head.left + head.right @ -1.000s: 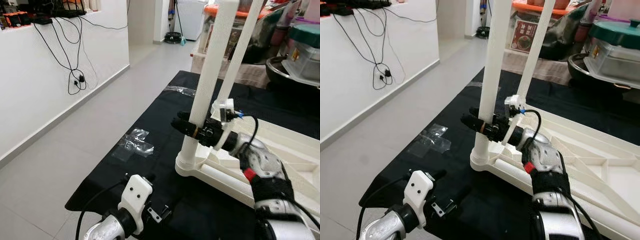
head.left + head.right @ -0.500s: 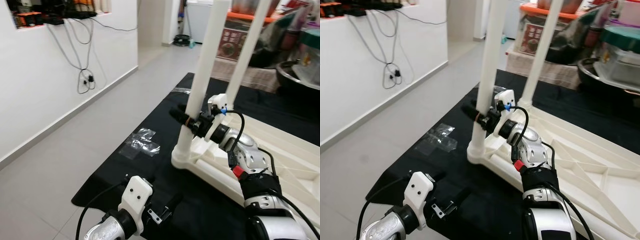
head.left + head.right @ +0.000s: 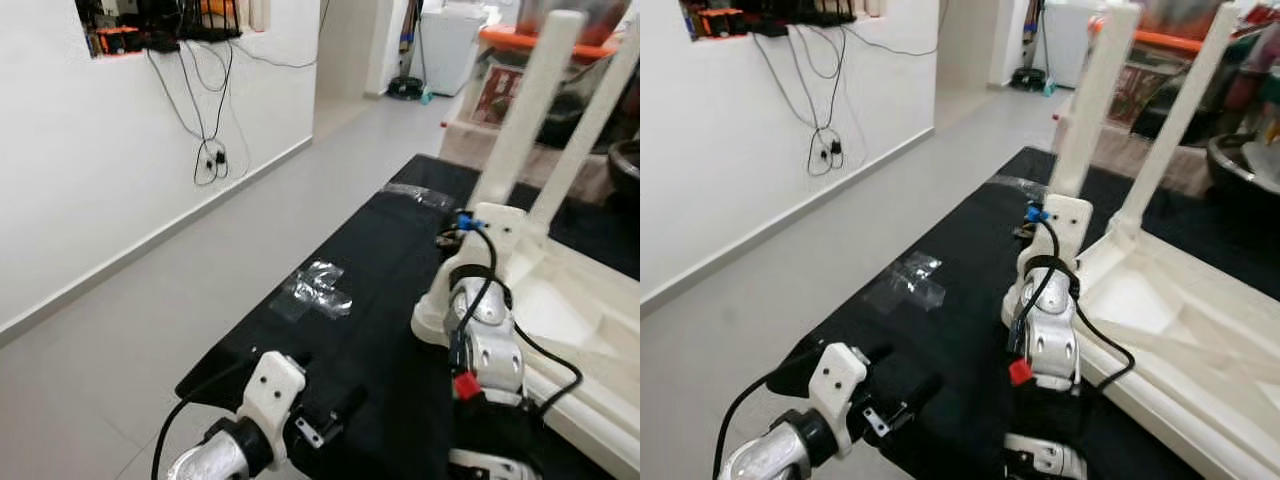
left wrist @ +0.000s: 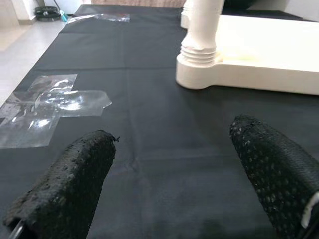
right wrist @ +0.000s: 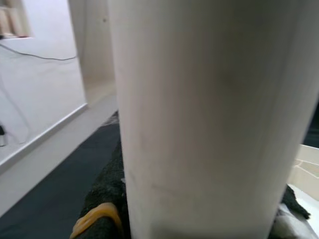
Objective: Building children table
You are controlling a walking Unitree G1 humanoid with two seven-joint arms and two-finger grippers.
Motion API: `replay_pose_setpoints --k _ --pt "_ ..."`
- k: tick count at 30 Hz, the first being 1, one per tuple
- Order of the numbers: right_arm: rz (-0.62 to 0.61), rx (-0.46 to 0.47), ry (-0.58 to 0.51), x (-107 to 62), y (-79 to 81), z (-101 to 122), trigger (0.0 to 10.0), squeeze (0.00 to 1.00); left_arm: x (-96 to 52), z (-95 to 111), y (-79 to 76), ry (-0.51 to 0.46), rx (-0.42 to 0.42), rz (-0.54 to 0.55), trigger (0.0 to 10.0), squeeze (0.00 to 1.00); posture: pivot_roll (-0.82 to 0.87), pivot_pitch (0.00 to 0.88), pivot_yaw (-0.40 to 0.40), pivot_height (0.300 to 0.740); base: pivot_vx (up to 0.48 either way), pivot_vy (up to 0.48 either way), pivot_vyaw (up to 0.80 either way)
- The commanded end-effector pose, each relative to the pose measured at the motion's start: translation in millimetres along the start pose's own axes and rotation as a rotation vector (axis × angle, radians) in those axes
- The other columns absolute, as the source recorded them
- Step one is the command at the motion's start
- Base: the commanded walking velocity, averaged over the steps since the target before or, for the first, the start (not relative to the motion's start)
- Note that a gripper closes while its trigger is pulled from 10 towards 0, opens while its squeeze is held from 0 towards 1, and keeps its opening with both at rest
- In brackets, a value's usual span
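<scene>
A white children's table (image 3: 590,320) lies upside down on a black mat (image 3: 380,300), with two legs standing up. My right arm reaches straight ahead to the near leg (image 3: 525,120). My right gripper (image 3: 450,238) sits low on that leg, mostly hidden behind its wrist mount. In the right wrist view the leg (image 5: 209,119) stands between the black fingers (image 5: 99,219), which press it from both sides. My left gripper (image 4: 169,149) hovers open over the mat, a short way from the leg's base (image 4: 202,55). It holds nothing.
Patches of clear tape (image 3: 318,290) stick to the mat's left part. Grey floor runs along a white wall (image 3: 100,200) with hanging cables (image 3: 210,160) on the left. Boxes and containers (image 3: 500,85) crowd the back right behind the table.
The whole view has shifted as the camera moved. My right gripper stays clamped on the near leg, and the forearm now points straight ahead. The left arm keeps its place.
</scene>
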State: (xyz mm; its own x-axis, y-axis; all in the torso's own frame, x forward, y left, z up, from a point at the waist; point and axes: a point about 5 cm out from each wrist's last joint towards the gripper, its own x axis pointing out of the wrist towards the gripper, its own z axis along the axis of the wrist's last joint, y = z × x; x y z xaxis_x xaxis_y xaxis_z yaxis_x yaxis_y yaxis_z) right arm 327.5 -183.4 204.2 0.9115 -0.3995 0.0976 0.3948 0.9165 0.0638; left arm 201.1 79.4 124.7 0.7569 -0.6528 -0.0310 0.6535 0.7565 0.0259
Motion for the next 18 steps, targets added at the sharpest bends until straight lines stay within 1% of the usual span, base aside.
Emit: replay_pose_setpoints --k 1,2,3,4,6,7,8,9,10,11,12,13,14,16,17,18 --pt "-0.065 -0.024 0.06 -8.0 -5.5 -17 0.0 0.0 -0.1 -2 -0.5 0.016 -0.003 -0.008 10.0 0.0 0.1 0.045 -0.072 0.74 0.0 0.0 0.0" --pt "-0.065 -0.024 0.06 -8.0 -5.5 -17 0.0 0.0 -0.1 -2 -0.5 0.016 -0.003 -0.008 10.0 0.0 0.1 0.045 -0.072 0.74 0.0 0.0 0.0" --pt "0.011 -0.013 0.029 -6.2 4.1 -14 10.0 0.0 0.0 -2 -0.5 0.016 -0.003 -0.008 10.0 0.0 0.1 0.046 -0.073 0.74 0.0 0.0 0.0" --pt "0.108 0.032 -0.009 -3.1 13.2 -11 10.0 0.81 0.3 -2 -0.5 0.015 -0.004 -0.009 10.0 0.0 0.1 0.046 -0.074 0.74 0.0 0.0 0.0" --pt "0.108 0.032 -0.009 -3.1 13.2 -11 10.0 0.81 0.3 -2 -0.5 0.015 -0.004 -0.009 10.0 0.0 0.1 0.046 -0.074 0.74 0.0 0.0 0.0" --pt "0.193 0.083 -0.042 0.1 19.3 -8 10.0 1.0 0.5 -2 -0.5 0.015 -0.005 -0.009 10.0 0.0 0.1 0.046 -0.073 0.74 0.0 0.0 0.0" --pt "0.193 0.083 -0.042 0.1 19.3 -8 10.0 1.0 0.5 -2 -0.5 0.015 -0.005 -0.009 10.0 0.0 0.1 0.046 -0.073 0.74 0.0 0.0 0.0" --pt "0.297 0.156 -0.058 13.6 21.9 -3 10.0 1.0 1.1 -2 -0.8 0.014 -0.006 -0.009 10.0 0.0 0.1 0.047 -0.074 0.74 0.0 0.0 0.0" --pt "0.297 0.156 -0.058 13.6 21.9 -3 10.0 1.0 1.1 -2 -0.8 0.014 -0.006 -0.009 10.0 0.0 0.1 0.047 -0.074 0.74 0.0 0.0 0.0" --pt "0.332 0.157 -0.05 19.0 21.4 -2 10.0 1.0 1.3 -2 -0.9 0.014 -0.007 -0.009 10.0 0.0 0.1 0.047 -0.074 0.74 0.0 0.0 0.0" --pt "0.332 0.157 -0.05 19.0 21.4 -2 10.0 1.0 1.3 -2 -0.9 0.014 -0.007 -0.009 10.0 0.0 0.1 0.047 -0.074 0.74 0.0 0.0 0.0" --pt "0.466 0.244 0.006 24.6 23.2 -3 10.0 0.0 1.5 -2 -0.9 0.012 -0.007 -0.008 10.0 0.0 0.1 0.047 -0.073 0.74 0.0 0.0 0.0" --pt "0.64 0.292 0.037 27.3 19.6 -2 10.0 0.0 1.8 -2 -1.0 0.011 -0.008 -0.008 10.0 0.0 0.1 0.046 -0.072 0.74 0.0 0.0 0.0" --pt "0.64 0.292 0.037 27.3 19.6 -2 10.0 0.0 1.8 -2 -1.0 0.011 -0.008 -0.008 10.0 0.0 0.1 0.046 -0.072 0.74 0.0 0.0 0.0" --pt "0.807 0.343 0.041 26.5 15.5 0 10.0 0.0 2.2 -2 -1.0 0.011 -0.008 -0.01 10.0 0.0 0.1 0.046 -0.074 0.74 0.0 0.0 0.0" --pt "0.807 0.343 0.041 26.5 15.5 0 10.0 0.0 2.2 -2 -1.0 0.011 -0.008 -0.01 10.0 0.0 0.1 0.046 -0.074 0.74 0.0 0.0 0.0"
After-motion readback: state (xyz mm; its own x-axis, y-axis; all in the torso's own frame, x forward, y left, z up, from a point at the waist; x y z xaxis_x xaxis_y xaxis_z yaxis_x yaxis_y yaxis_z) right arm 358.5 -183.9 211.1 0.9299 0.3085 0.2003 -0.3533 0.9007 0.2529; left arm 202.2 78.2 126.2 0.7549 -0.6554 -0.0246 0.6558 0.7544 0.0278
